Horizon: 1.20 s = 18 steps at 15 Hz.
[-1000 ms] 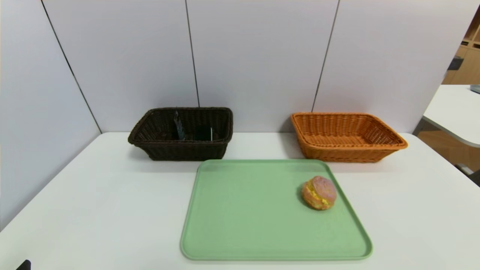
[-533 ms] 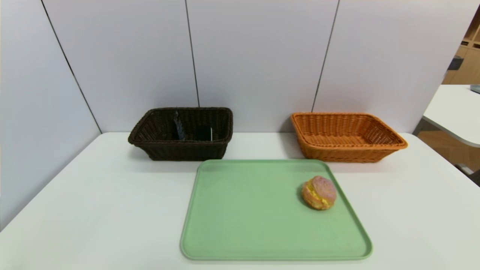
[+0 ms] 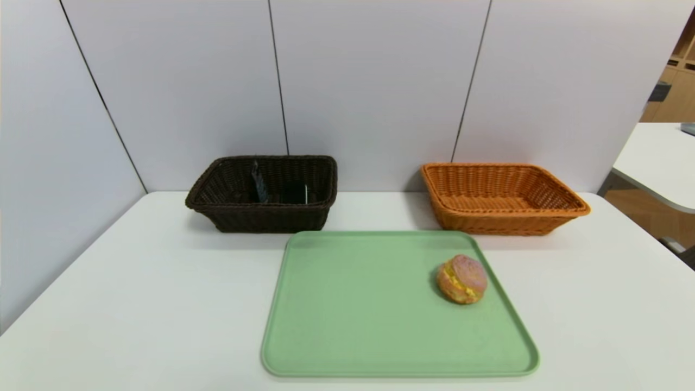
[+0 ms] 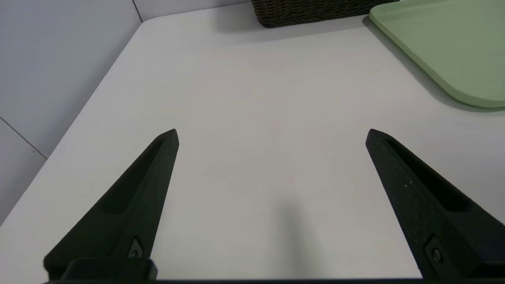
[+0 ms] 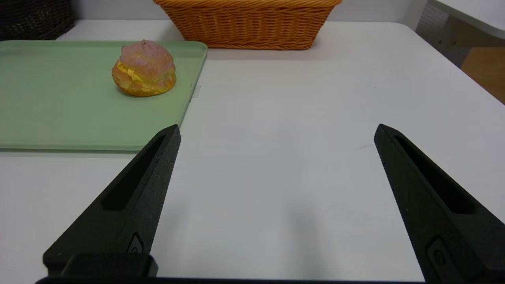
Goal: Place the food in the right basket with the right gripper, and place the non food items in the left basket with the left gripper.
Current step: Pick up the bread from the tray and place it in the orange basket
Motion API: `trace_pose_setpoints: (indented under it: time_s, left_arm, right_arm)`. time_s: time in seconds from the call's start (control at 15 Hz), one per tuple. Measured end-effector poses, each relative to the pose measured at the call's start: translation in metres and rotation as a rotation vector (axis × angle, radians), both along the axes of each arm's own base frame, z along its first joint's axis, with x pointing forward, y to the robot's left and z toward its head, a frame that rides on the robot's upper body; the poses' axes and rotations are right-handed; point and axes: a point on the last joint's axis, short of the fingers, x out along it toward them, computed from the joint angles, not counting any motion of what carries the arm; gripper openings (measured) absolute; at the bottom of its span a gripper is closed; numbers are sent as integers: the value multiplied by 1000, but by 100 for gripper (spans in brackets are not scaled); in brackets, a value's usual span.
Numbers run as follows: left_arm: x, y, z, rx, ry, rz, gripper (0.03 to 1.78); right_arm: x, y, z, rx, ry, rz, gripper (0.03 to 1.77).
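- The left tool (image 4: 272,134) hangs over the bare white desk (image 3: 136,282) near its left edge, prongs spread wide apart with nothing between them; it does not show in the head view.
- The left basket (image 3: 260,217), dark brown wicker, sits toward the far left corner of the desk, close to the far edge and the wall panels.
- Inside it stand the non food items: a dark tapered pouch (image 3: 257,183), upright with its crimped top above the rim line, and beside it a black bar (image 3: 296,193) with a pale edge, partly hidden by the front wall.
- A green tray (image 3: 353,304) lies in the middle of the desk, reaching toward the near edge, its far left corner just in front of the dark basket.
- The bun (image 3: 462,279), pink crackled top and yellow filling, rests on the tray close to the tray's right rim, apart from both baskets.
- The right basket (image 3: 505,220), orange wicker, sits toward the far right corner of the desk, just behind the tray's far right corner; no item shows inside it.
- The right tool (image 5: 276,132) hovers above the desk near the right part of its near edge, prongs wide apart and holding nothing, the bun lying ahead of its left prong (image 5: 130,201).
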Motion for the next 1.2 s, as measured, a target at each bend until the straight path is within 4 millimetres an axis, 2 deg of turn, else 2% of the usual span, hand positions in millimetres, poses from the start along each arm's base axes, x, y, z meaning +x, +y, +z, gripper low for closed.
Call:
trace_pose_setpoints:
  time_s: [0.27,1.2]
  left_arm:
    - [0,1,0,-80,-4,39,169]
    - [0,1,0,-86,-4,42,169]
  right_arm:
    - [0,0,0,0,0,0,170]
    - [0,0,0,-1,0,0,170]
